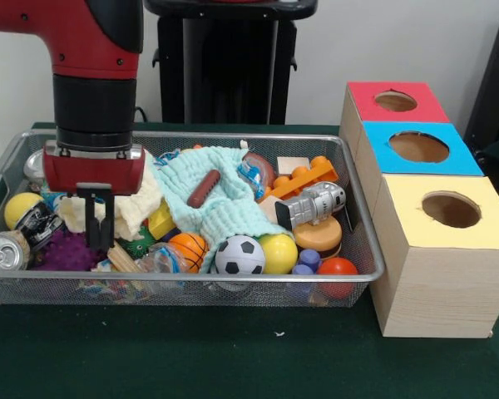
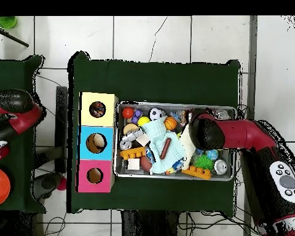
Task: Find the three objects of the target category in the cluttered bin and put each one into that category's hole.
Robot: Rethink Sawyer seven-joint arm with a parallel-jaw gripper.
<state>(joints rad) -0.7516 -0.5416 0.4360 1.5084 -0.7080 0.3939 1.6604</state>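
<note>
The wire mesh bin [image 1: 233,136] is packed with toys; it also shows in the overhead view [image 2: 174,104]. My gripper [image 1: 100,223] hangs into the bin's left part in the front view. Its fingers [image 1: 92,218] stand close together with nothing seen between them. They sit just above a purple spiky ball [image 1: 66,251] and beside the pale-yellow cloth [image 1: 137,208]. A bit of bright multicolour fabric [image 1: 108,288] shows through the front mesh, mostly buried. The yellow-topped box's hole [image 1: 451,209] is at the right, outside the bin. In the overhead view the arm's head [image 2: 202,132] hides the gripper.
A mint-green cloth [image 1: 224,195] with a brown sausage toy [image 1: 204,189] covers the bin's middle. A soccer ball [image 1: 239,255], a yellow ball [image 1: 279,253], a tin can [image 1: 4,249] and a toy robot [image 1: 312,205] lie around. The blue-topped box [image 1: 420,147] and the red-topped box [image 1: 395,101] stand behind the yellow one.
</note>
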